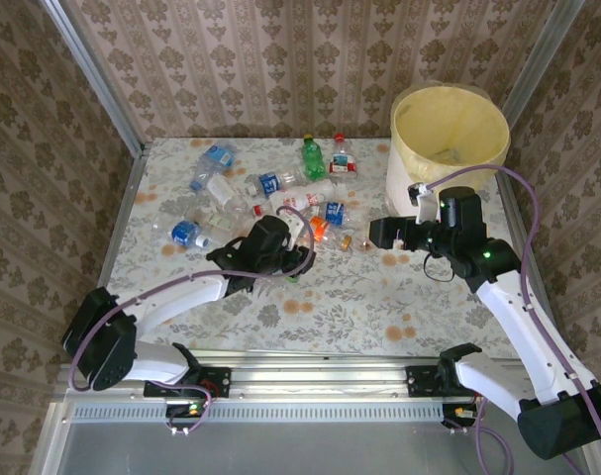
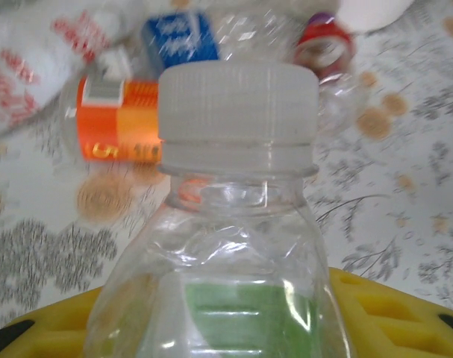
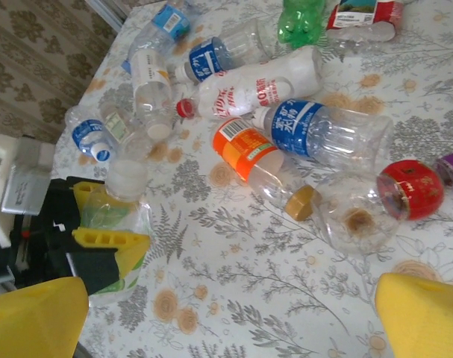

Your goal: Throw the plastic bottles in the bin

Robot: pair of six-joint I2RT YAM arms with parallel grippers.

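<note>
We see the left gripper (image 3: 99, 218) pinching a green-label bottle (image 2: 237, 246): clear plastic, white cap. Its yellow fingers (image 3: 110, 240) press on both sides of the bottle's body, and the cap points at the pile. The bottle is lifted clear of the table (image 1: 359, 297).

The right gripper (image 3: 230, 306) has its jaws spread wide over the bare patterned table, right of the pile. In the top view it sits just in front of the bin (image 1: 404, 168).

The bin stands at the far right corner with a yellow liner over its rim, well apart from the pinched bottle.

The other bottles (image 1: 270, 183) lie scattered from mid-table toward the far left.
- Nearest the pinched one is an orange-label bottle (image 3: 245, 149) with a gold cap.
- A blue-label bottle (image 3: 301, 123) lies just beside the orange one.
- A white bottle (image 3: 256, 89) with red print lies just past those two.
- A red-label bottle (image 3: 409, 186) with a purple cap lies further right, touching a crushed clear bottle (image 3: 353, 216).
- A green bottle (image 3: 301, 19) is at the far edge of the pile.
</note>
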